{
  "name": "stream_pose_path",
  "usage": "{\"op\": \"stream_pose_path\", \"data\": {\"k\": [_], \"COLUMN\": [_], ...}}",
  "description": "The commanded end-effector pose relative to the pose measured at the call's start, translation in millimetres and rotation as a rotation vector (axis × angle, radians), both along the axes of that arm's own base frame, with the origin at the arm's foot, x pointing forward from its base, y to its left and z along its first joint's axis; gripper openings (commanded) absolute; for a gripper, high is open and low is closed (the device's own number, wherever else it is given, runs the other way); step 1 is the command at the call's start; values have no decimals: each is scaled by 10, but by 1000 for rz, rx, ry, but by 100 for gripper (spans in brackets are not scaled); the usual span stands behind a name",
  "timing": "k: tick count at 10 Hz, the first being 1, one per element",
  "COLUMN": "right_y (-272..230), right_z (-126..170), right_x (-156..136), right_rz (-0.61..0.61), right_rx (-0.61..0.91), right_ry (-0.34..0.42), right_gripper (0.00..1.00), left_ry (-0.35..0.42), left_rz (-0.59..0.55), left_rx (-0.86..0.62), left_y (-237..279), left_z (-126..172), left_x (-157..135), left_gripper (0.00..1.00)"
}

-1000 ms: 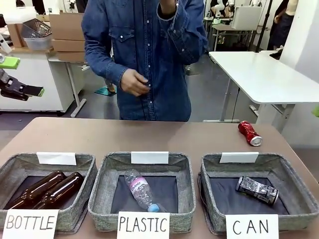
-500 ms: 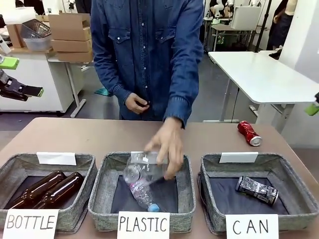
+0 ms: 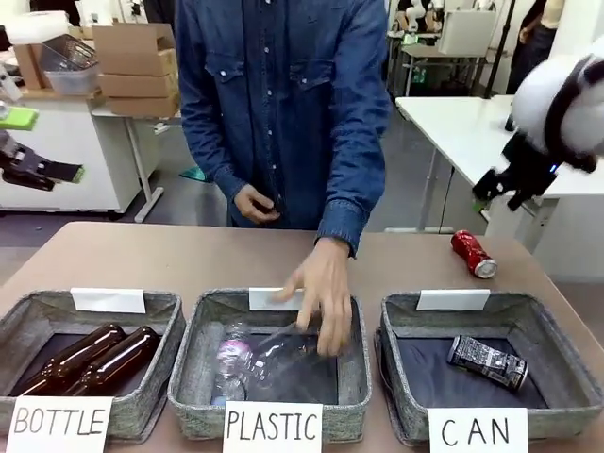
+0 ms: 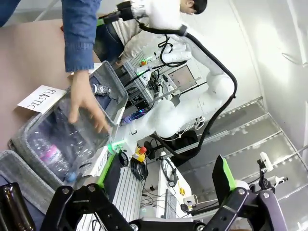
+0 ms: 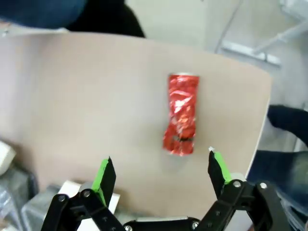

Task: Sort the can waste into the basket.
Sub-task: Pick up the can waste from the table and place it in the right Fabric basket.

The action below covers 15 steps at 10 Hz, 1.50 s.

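Three grey woven baskets in a row at the near table edge. The CAN basket (image 3: 401,373), rightmost, bears a front sign (image 3: 477,431) reading "CAN" and a blank white tag (image 3: 453,299) on its far rim. The dark patterned can (image 3: 487,362) lies on its side on the basket's dark lining, toward the right wall.

Immediately left of the CAN basket stands the PLASTIC basket (image 3: 189,368). A person's hand (image 3: 321,293) reaches into it, fingers on a clear plastic bottle (image 3: 264,354). Further left of the CAN basket, the BOTTLE basket (image 3: 165,321) holds two brown glass bottles (image 3: 94,354).

Behind the CAN basket's far rim, the dented red can (image 3: 472,253) lies on its side on the bare table (image 3: 142,255), apart from the basket. The right gripper (image 5: 161,164) hangs above and beyond the CAN basket, over the red can; its fingers are spread wide, pinching nothing, with the can beyond the fingertips. The left gripper (image 4: 144,192), far to the left of the CAN basket and above table level, is likewise spread and empty.
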State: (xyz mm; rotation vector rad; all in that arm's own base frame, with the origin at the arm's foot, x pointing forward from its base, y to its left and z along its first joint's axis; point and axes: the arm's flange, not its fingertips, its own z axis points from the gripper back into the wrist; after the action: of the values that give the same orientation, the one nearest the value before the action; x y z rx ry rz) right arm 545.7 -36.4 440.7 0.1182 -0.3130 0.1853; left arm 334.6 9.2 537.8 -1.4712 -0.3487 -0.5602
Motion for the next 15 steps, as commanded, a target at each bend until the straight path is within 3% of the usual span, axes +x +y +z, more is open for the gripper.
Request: {"op": "stream_pose_path", "data": {"k": [1, 2, 3, 4, 6, 8, 11, 15], "right_y": [-31, -38, -29, -29, -20, 107, 156, 171], "right_z": [-221, -346, -252, -252, -690, -941, -1267, -1318], "right_x": [238, 267, 155, 155, 431, 611, 742, 729], "right_rz": [-106, -139, -41, -41, -105, -142, -199, -216], "right_rx": [-70, -55, -33, -33, -113, -133, -158, -172], "right_ry": [70, 84, 32, 32, 116, 94, 128, 127], "right_gripper": [100, 100, 100, 100, 100, 100, 100, 100], "left_ry": [-7, -7, -7, -7, -7, -7, -7, -7], "left_rz": [3, 3, 3, 3, 3, 3, 3, 3], "left_rx": [-7, -7, -7, -7, -7, -7, -7, -7], "left_y": [0, 0, 0, 0, 0, 0, 0, 0], "left_z": [24, 24, 24, 24, 24, 24, 24, 24], "left_x": [-17, -17, -17, -17, -17, -17, -17, -17], "left_gripper": [100, 100, 100, 100, 100, 100, 100, 100]}}
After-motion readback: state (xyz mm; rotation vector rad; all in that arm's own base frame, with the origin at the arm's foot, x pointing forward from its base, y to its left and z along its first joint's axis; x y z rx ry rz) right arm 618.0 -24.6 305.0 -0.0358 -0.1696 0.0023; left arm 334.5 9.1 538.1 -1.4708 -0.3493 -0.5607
